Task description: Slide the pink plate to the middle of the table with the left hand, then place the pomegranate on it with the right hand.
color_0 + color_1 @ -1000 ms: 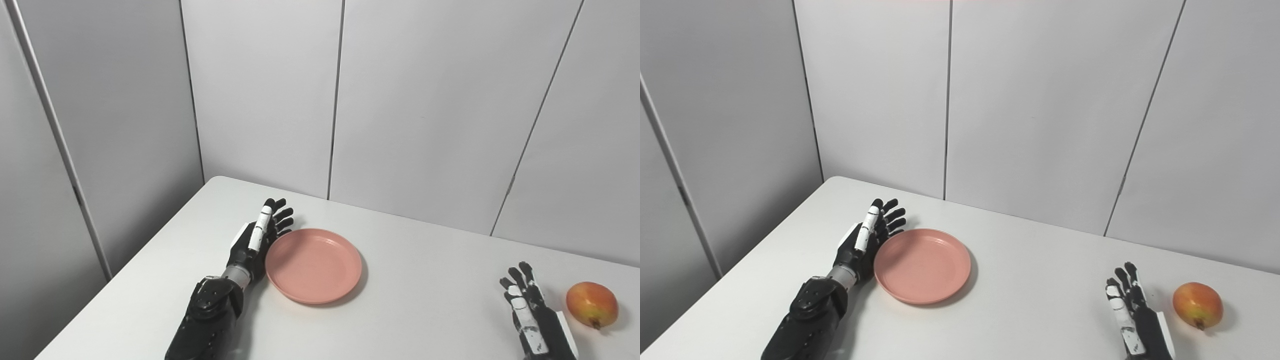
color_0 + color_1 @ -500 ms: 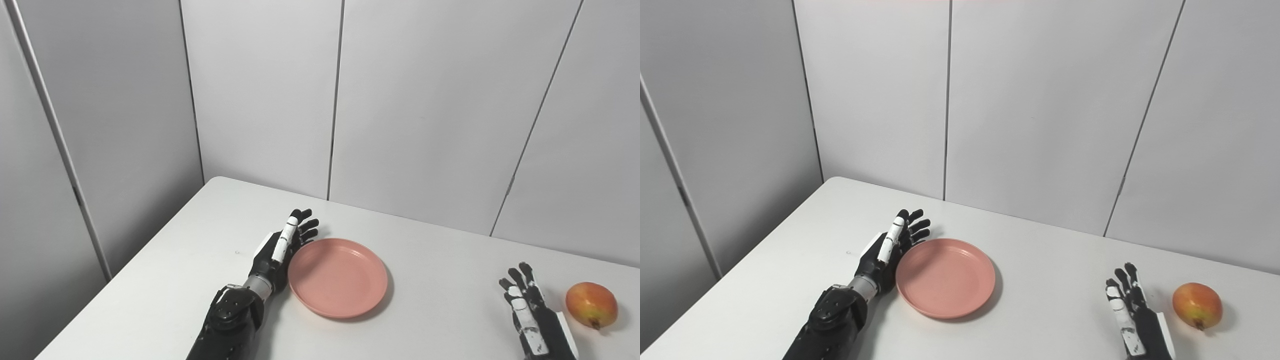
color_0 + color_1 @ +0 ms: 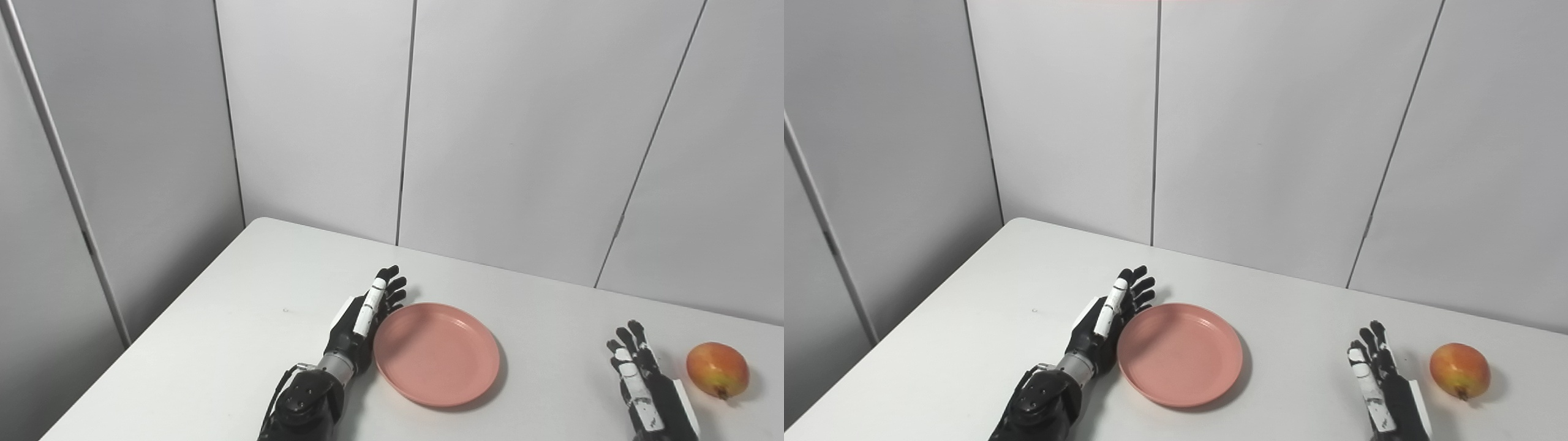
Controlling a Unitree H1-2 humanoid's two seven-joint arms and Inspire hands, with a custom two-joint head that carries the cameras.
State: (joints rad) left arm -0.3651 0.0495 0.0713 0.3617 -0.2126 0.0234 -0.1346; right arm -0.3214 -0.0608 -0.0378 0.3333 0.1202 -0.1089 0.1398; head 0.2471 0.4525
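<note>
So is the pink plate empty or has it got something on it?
Empty. The pink plate shows only bare pink; the pomegranate sits apart.

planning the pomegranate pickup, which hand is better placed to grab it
The right hand. It rests open on the table just beside the pomegranate, with nothing between them. The left hand is on the far side of the pink plate, pressed against its left rim.

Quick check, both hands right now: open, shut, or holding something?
Left hand: open, fingers straight, set edge-on against the pink plate, gripping nothing.
Right hand: open, empty, beside the pomegranate, apart from it.
</note>
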